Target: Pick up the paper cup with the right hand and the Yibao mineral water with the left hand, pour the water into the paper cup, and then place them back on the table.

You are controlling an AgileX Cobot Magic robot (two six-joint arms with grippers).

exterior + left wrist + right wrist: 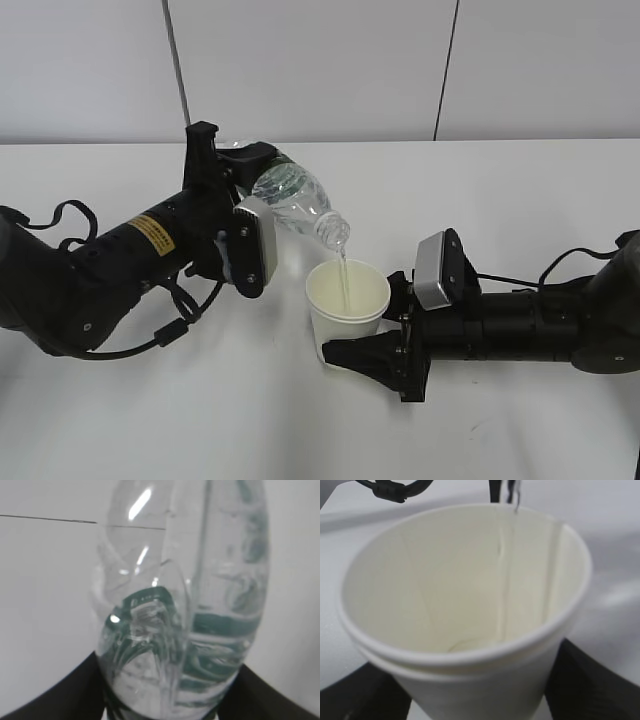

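Note:
My left gripper (243,175) is shut on the Yibao mineral water bottle (292,200), which is tilted with its open mouth down to the right, above the paper cup (347,300). A thin stream of water runs from the mouth into the cup. In the left wrist view the clear ribbed bottle (185,605) with its green label fills the frame between the black fingers (55,695). My right gripper (365,345) is shut on the cup's lower part and holds it upright on the table. The right wrist view shows the cup (465,595), its cream inside and water trickling down its far wall.
The white table (200,420) stretches all round. A grey wall with vertical seams stands behind it. Black cables (170,325) hang under the left arm, and another cable (390,490) shows at the top of the right wrist view.

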